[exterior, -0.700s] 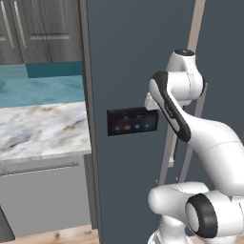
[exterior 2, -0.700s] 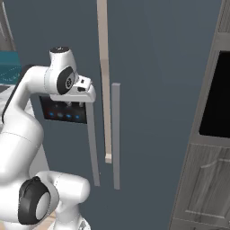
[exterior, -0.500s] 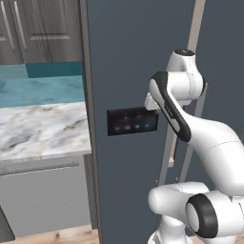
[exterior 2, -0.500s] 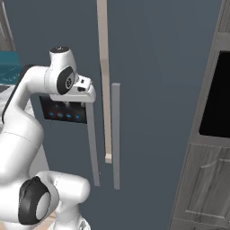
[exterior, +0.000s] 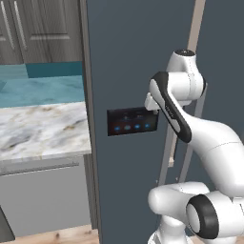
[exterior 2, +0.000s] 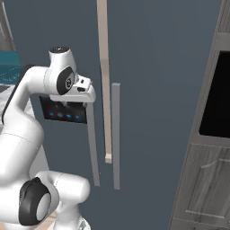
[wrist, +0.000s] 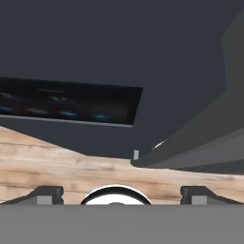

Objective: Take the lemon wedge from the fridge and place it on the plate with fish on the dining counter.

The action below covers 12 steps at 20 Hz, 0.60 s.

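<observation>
The fridge [exterior: 128, 57] stands right in front of me, a slate-blue cabinet with both doors shut and a black blue-lit panel [exterior: 132, 122] on the left door. Its two long grey handles [exterior 2: 116, 134] hang side by side, with a beige strip [exterior 2: 104, 67] running up between the doors. My gripper [wrist: 121, 193] is open, its dark fingertips [wrist: 46, 194] wide apart with nothing between them. The hand [exterior 2: 84, 88] hovers just in front of the panel, near the top of the left handle [exterior 2: 93, 152]. The lemon wedge, the plate with fish and the dining counter are out of view.
A marble-topped counter [exterior: 40, 131] with a grey drawer front below adjoins the fridge on the left, with teal tiles and grey wood-grain cupboards [exterior: 43, 28] behind it. On the right stands a grey cabinet with a black oven window [exterior 2: 215, 99]. Wooden floor [wrist: 57, 162] lies below.
</observation>
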{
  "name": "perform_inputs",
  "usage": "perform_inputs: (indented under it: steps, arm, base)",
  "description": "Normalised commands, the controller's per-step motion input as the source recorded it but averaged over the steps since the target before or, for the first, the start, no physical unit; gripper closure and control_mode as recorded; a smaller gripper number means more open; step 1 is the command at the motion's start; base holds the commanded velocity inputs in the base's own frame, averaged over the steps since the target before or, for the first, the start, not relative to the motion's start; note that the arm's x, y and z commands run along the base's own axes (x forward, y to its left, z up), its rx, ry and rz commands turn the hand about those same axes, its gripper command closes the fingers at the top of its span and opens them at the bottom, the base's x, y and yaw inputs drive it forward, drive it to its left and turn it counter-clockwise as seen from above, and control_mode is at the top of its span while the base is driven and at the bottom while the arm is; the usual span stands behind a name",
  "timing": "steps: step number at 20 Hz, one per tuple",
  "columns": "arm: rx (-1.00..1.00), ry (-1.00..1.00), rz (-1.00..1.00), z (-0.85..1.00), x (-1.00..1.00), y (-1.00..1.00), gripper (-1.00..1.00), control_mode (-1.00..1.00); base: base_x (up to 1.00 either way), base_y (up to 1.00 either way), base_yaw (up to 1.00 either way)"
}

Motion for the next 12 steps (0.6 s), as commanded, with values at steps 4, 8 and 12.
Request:
perform_inputs:
  steps: [4,8,12]
  arm:
    - [0.00,0.00,0.00,-0.01,-0.25,0.00,-1.00,-1.00]
    - [0.00,-0.05,0.00,-0.14,-0.83,-0.06,-1.00,-1.00]
    - [0.00,-0.04,-0.03,-0.16,-0.70,-0.16,-1.00,-1.00]
  base:
    - [0.00,0.00,0.00]
    - [0.00,0.00,0.00]
    - [0.00,0.00,0.00]
